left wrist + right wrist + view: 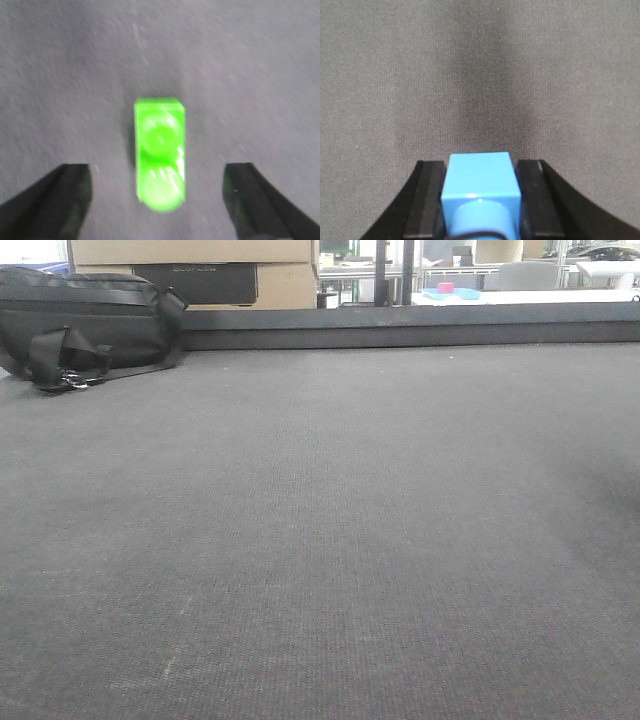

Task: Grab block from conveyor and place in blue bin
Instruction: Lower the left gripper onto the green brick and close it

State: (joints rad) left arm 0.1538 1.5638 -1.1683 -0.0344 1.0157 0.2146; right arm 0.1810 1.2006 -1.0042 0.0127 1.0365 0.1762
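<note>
— Closest to the right wrist lens, what is seen?

— One blue block (480, 182) is seen, plain and square-edged, with a round stud turned toward the camera. It is clamped by the right gripper (480, 170), whose black fingers (427, 200) are pressed against its two sides. It is held above the conveyor (480, 75), and contact with the belt cannot be told.

— And under the left wrist?

— One bright green block (160, 152) is shown, oblong and blurred, with two round studs on top. It is laid flat on the woven grey belt. The left gripper (157, 172) is spread wide, and its fingers (60, 200) are kept well apart from the block on either side.

— How many are counted, then?

— Two blocks are counted, one blue and one green, and two grippers.

— What is found farther off?

— Neither block is caught in the front view. Beyond the wide belt, one black bag (85, 325) is set at the left, against the low black rail (400, 330). Stacked cardboard boxes (200, 252) are seen behind it. A flat blue shape (462, 294) with something pink (445, 287) on it is made out in the distance, too small to be identified.
</note>
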